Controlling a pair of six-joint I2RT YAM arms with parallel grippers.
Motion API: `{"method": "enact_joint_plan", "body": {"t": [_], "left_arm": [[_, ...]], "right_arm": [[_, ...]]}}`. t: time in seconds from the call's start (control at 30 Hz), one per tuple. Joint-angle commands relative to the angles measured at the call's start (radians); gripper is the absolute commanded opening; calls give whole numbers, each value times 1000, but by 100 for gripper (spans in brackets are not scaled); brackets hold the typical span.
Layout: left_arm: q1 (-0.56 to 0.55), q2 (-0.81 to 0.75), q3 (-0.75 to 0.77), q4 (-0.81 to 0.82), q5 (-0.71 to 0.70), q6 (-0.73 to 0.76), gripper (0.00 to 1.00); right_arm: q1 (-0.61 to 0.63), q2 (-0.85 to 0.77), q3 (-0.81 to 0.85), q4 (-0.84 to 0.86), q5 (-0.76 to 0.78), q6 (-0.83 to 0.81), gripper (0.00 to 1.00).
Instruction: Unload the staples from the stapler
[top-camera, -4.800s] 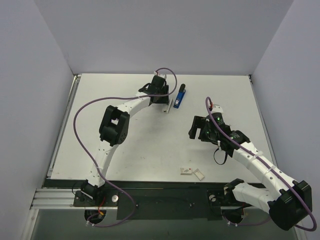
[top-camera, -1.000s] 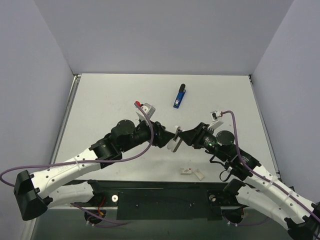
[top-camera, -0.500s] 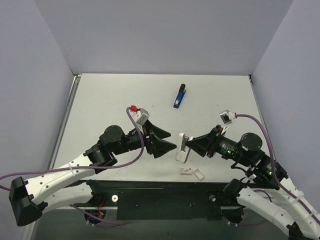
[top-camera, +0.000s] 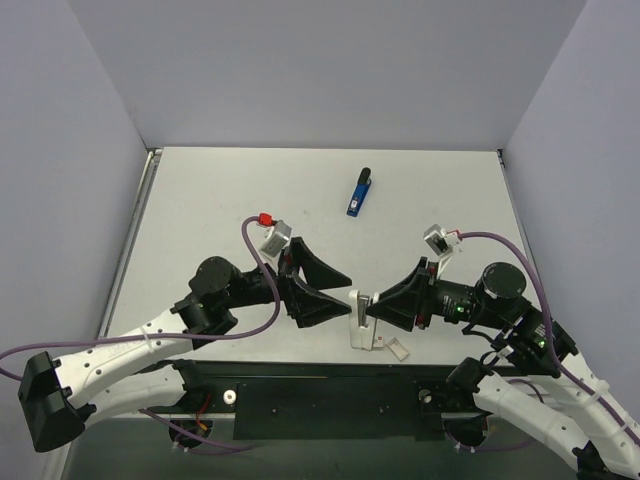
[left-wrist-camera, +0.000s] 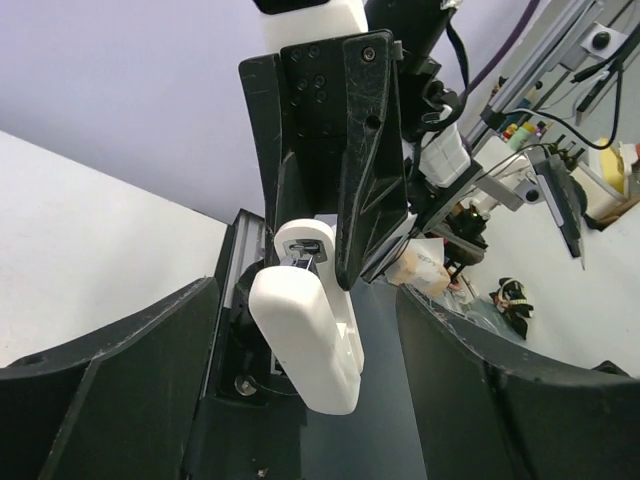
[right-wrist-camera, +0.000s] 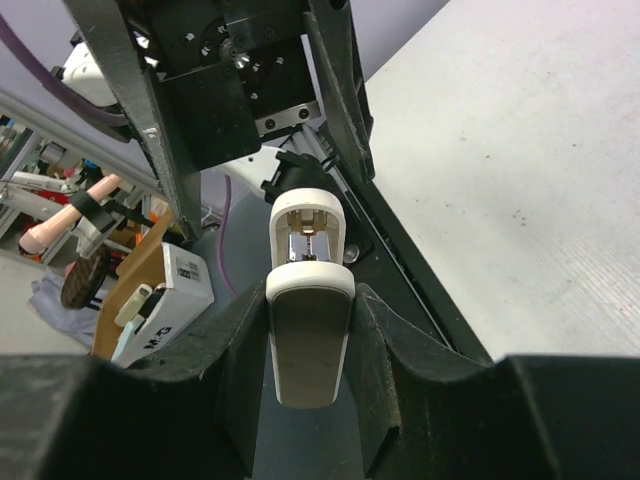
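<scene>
On the left, our left gripper (top-camera: 345, 297) is spread wide and holds nothing. It points at the white stapler (top-camera: 357, 322), which is very near but not touching it. We think this gripper should slide in slowly and pinch the top part, so the stapler opens without twisting. Small pale boxes (top-camera: 398, 349) lie on the surface (top-camera: 220, 200), just right of the stapler's low end. We cannot tell if staples are inside. On the right, our right gripper (top-camera: 373, 306) is clenched on the stapler, with its fingers (right-wrist-camera: 378, 385) pressing both sides.
</scene>
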Motion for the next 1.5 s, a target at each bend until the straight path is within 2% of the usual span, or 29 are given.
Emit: {"method": "enact_joint_plan", "body": {"t": [0.0, 0.47, 0.63, 0.93, 1.0, 1.03, 1.07, 1.1, 1.17, 1.33, 1.4, 1.43, 1.47], "left_arm": [[-2, 8, 1, 121, 64, -52, 81], [-3, 25, 11, 141, 68, -91, 73], [-3, 31, 22, 143, 65, -96, 62], [-2, 53, 37, 160, 65, -111, 47], [-3, 57, 40, 167, 68, -117, 39], [-3, 59, 39, 172, 71, -119, 30], [-3, 60, 40, 172, 73, -117, 26], [-3, 59, 42, 157, 70, -117, 0], [-3, 59, 43, 146, 65, -109, 0], [-3, 41, 51, 77, 52, -63, 0], [-3, 30, 60, 13, 41, -33, 0], [-3, 25, 62, -3, 36, -27, 0], [-3, 19, 63, -39, 32, -10, 0]], "right_arm": [[-2, 7, 49, 143, -91, 12, 0], [14, 30, 60, 227, -116, 1, 0], [23, 27, 61, 203, -104, -22, 0], [44, 21, 29, 201, -88, -47, 0], [52, 24, 20, 199, -84, -54, 0], [52, 24, 18, 189, -82, -65, 0], [54, 24, 18, 183, -76, -70, 0], [54, 23, 17, 177, -71, -76, 0], [54, 17, 18, 135, -64, -93, 0], [55, -5, 26, 61, -45, -133, 17], [55, -14, 27, 17, -33, -151, 33], [54, -17, 30, 5, -27, -168, 36], [54, -22, 39, -27, -19, -176, 45]]}}
